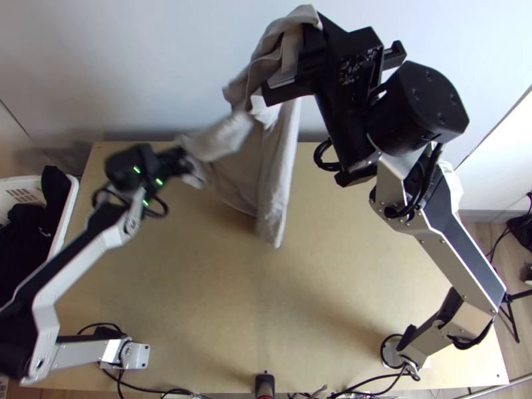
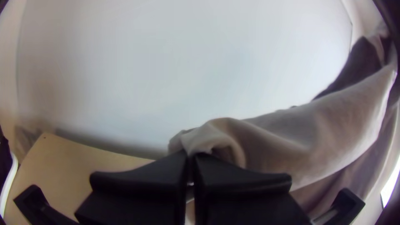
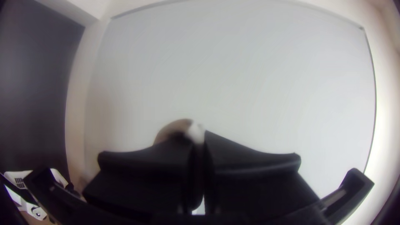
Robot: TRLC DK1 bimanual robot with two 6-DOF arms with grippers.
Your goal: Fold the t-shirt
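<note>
Well, from above, the shirt hangs in loose folds over the far part of the table, strung between the two arms. The right gripper has it high up by the wall; the left gripper is lower, at a crumpled bit on the other side. One long tail drops between them, and I can't tell whether its end touches the wood. A white basket stands beside the table on the left arm's side.

In the left wrist view, that gripper's fingers are pressed together on a bunched edge, the cloth sloping away from them.

In the right wrist view, the fingers are closed too, a small pale lump of shirt pinched at their tips.

I'd say this is the opening-out step, before any fold. Next, they should draw it taut between them, level the two holds, then lower it flat, minding that the tail doesn't tuck under.
</note>
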